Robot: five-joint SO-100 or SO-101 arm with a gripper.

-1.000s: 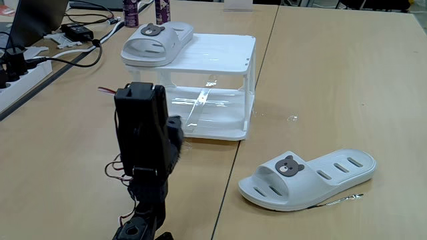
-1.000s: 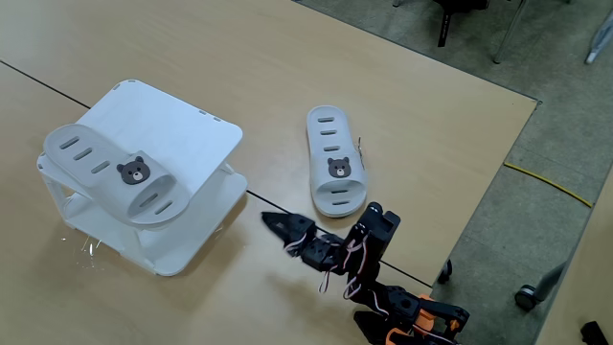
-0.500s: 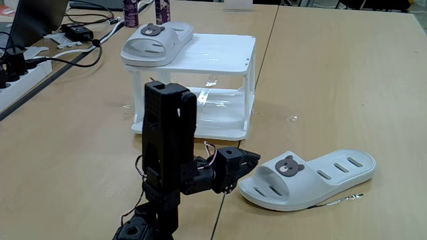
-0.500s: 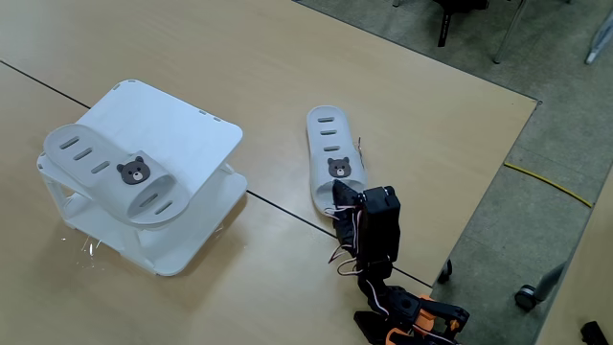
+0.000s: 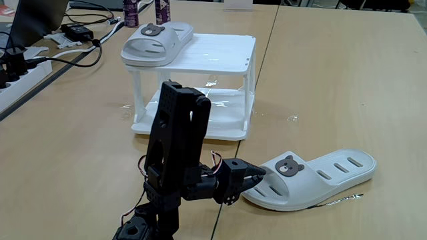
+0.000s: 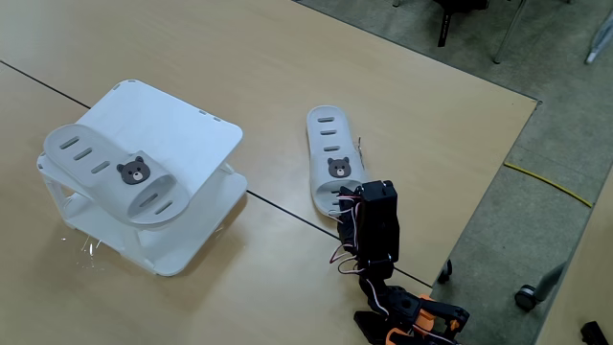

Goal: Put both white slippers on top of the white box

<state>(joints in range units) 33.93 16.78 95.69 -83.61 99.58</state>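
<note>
Two white slippers lie well apart, one on a white box and one on the wooden table [image 5: 333,73]. In a fixed view taken from low behind the arm, one slipper [image 5: 157,43] rests on the left edge of the white box [image 5: 220,53], its heel end hanging out past the smooth top, bear badge toward the far side. The same view shows the box's glossy lower shelf, and cables and a power strip [image 5: 13,73] along the table's left edge, with two dark bottles [image 5: 131,10] behind the box. To the right, near the front edge, the second slipper [image 5: 310,177] lies flat on the table, badge facing the arm.

In a fixed view from above, the box [image 6: 182,129] stands toward the left with its slipper [image 6: 110,172] across the near corner; the other slipper [image 6: 333,163] lies near the table's right edge, and grey floor with a yellow cable [image 6: 556,187] shows beyond.

The black arm reaches low toward the second slipper's open toe end. The gripper [image 5: 257,172] has its tip at the strap opening, seemingly touching the rim; whether it is spread or pressed together I cannot tell. From above, the arm's body hides the gripper.
</note>
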